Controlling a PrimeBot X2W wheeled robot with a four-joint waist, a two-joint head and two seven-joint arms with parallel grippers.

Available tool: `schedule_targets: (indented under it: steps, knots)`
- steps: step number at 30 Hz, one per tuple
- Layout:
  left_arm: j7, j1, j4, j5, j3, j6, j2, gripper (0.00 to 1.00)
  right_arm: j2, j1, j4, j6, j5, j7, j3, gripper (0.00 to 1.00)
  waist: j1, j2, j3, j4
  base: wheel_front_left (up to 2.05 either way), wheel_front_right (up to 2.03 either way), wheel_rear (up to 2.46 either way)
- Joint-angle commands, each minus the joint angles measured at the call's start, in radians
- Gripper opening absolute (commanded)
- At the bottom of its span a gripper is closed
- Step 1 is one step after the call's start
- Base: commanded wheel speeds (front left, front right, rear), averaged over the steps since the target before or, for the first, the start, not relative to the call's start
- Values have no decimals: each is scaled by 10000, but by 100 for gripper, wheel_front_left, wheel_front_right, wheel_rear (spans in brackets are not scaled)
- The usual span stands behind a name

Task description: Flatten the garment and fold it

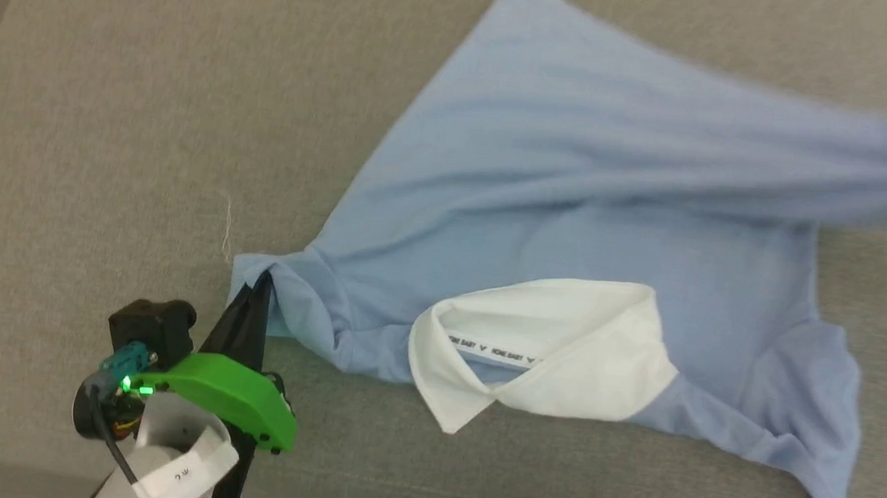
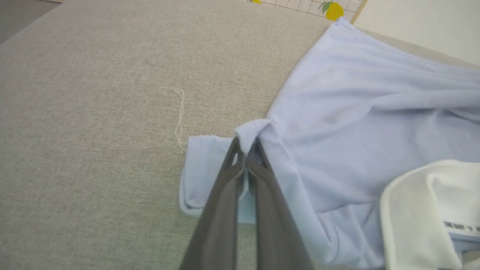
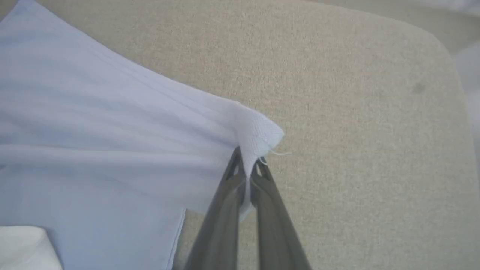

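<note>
One garment (image 1: 571,172) with one white collar (image 1: 553,348), one loose thread (image 1: 227,228) and two claws are counted. A grey woven surface (image 1: 113,106) is spread beneath, and a pale wall (image 2: 431,26) is seen behind. The garment is laid across the head view's centre and right. Its sleeve fold is pinched by the left claw (image 1: 263,280) at lower left, and a bunched edge is clamped by the right claw (image 3: 247,157).

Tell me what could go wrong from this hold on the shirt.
1. The left gripper and the right gripper each pinch just a small tuck of the garment at the tips; a harder pull may slip it free.
2. The sleeve by the left gripper is bunched and the white collar lies askew, so laying it down now may press in creases.
</note>
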Motion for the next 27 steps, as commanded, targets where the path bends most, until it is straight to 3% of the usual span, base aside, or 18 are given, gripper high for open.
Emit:
schedule_targets:
  steps: [1,5,10,12,18,19,20,27]
  knots:
    - [6,130,44,-53,29,104,34,0,221,680,-250,-13,163,-66,-131,0,1,0,-1466,-1133,0,0,0]
    - [25,368,160,-148,31,178,2,0,1017,2891,-761,-13,308,-236,-355,0,1,0,-1829,-1275,0,0,0]
    - [44,579,271,-306,139,285,-6,0,2040,5008,-670,-13,-3,-346,116,0,1,0,-2039,-1387,0,0,0]
    - [41,658,290,-360,199,356,-18,0,2518,5451,-444,-13,-10,-394,245,0,1,0,-2079,-1413,0,0,0]
    - [29,809,300,-501,270,436,-57,0,3044,5847,137,-13,36,-648,483,1,1,0,-2203,-1383,0,0,0]
    - [29,835,300,-516,285,453,-51,0,3101,5757,84,-13,139,-910,403,41,1,0,-2226,-1393,0,0,0]
    - [32,849,302,-527,292,463,-48,0,3128,5680,28,-13,231,-1112,337,100,1,0,-2249,-1396,0,0,0]
    - [56,960,271,-596,349,549,-7,0,3053,4675,-1004,-13,989,-3826,-314,100,1,0,-2441,-1495,0,0,0]
